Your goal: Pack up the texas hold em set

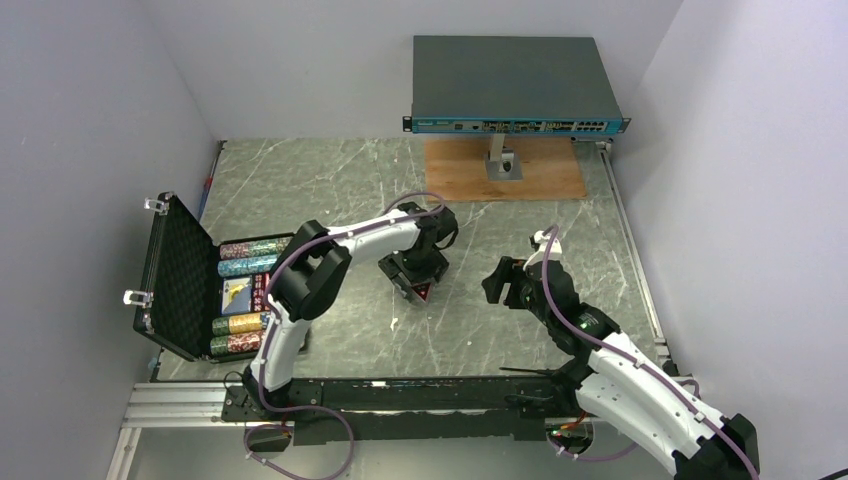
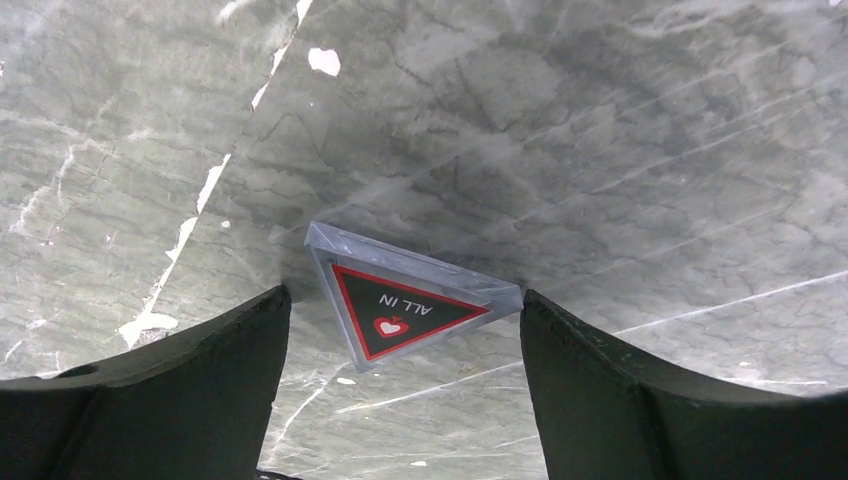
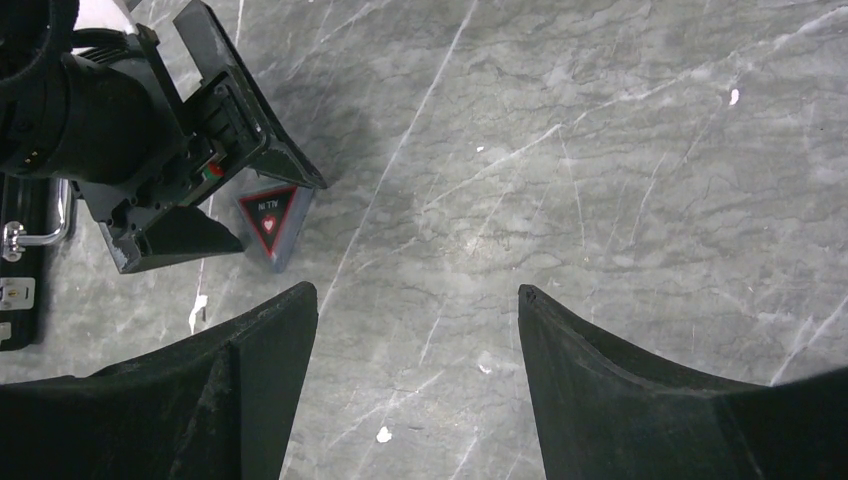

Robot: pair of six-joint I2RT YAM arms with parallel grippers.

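The black briefcase (image 1: 180,278) lies open at the left, foam lid up, with rows of coloured chips (image 1: 252,257) and a card box (image 1: 240,295) inside. The red triangular "ALL IN" token (image 2: 400,308) lies flat on the marble table; it also shows in the top view (image 1: 421,292) and the right wrist view (image 3: 270,222). My left gripper (image 2: 403,295) is open and low, its fingers on either side of the token, the right fingertip (image 2: 535,310) at the token's corner. My right gripper (image 3: 417,290) is open and empty, above bare table to the right of the token.
A big grey network switch (image 1: 515,85) stands on a stand over a wooden board (image 1: 505,172) at the back. White walls close in on the left, right and back. The briefcase's edge and latch show at the left of the right wrist view (image 3: 20,250).
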